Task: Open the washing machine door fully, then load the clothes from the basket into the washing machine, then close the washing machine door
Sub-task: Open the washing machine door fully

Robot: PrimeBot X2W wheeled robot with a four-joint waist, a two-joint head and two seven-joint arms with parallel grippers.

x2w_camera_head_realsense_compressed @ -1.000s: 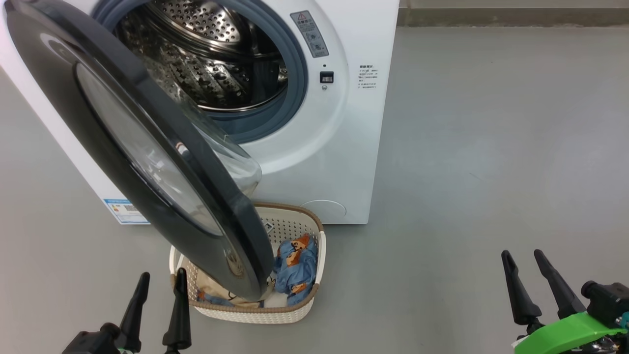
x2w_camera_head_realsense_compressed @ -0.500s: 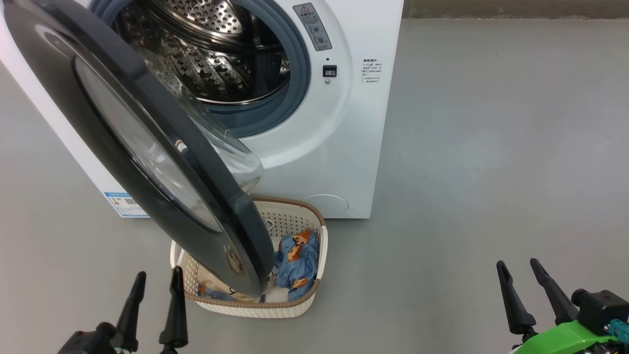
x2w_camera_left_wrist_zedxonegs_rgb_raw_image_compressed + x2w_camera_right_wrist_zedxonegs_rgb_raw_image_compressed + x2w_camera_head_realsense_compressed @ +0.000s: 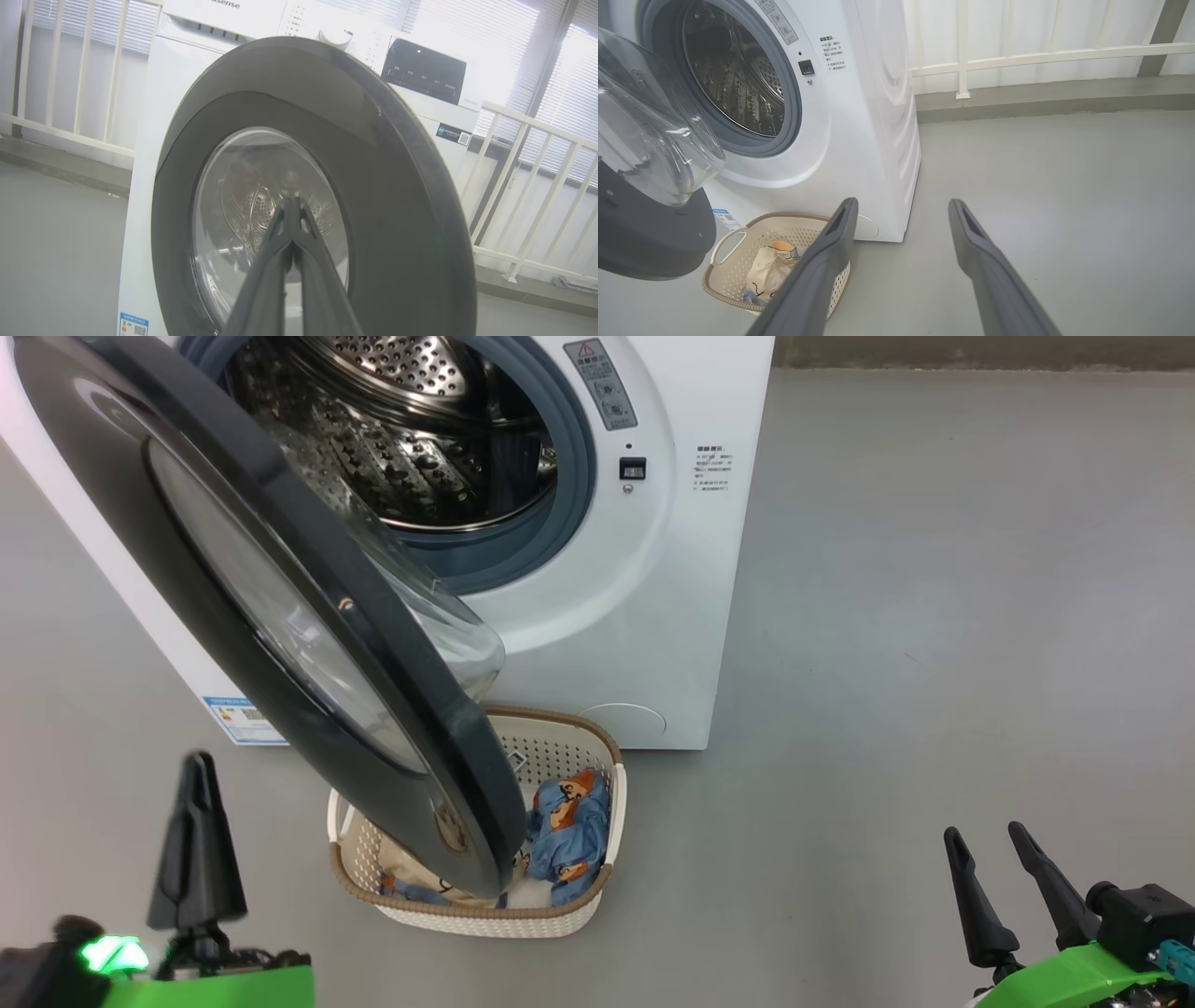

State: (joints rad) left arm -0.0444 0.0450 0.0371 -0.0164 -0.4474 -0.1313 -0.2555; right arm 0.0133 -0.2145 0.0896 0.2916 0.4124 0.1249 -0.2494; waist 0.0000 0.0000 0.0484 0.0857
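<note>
**A:** What had changed in that last second?

**B:** The left gripper (image 3: 198, 770) had shut its two long dark fingers together on nothing. It had also climbed higher at the lower left of the head view. The right gripper (image 3: 983, 835) stayed spread and empty at the lower right.

**A:** And for the task?

**B:** The large round glossy black door (image 3: 233, 551) hung only part-open, overlapping the small cream perforated basket (image 3: 485, 924) at bottom centre. I'd judge a closed-finger push to swing it wider was coming. The light blue bear-print clothes (image 3: 565, 831) lay in the basket, not in the big white washing machine (image 3: 653, 616).

**A:** What did the wrist views add?

**B:** The left wrist view faced the door's outer side (image 3: 383, 210). The right wrist view showed the door's bulging glass bowl (image 3: 649, 135) and a cream garment (image 3: 768, 268) that the door half hid from the head view.
</note>
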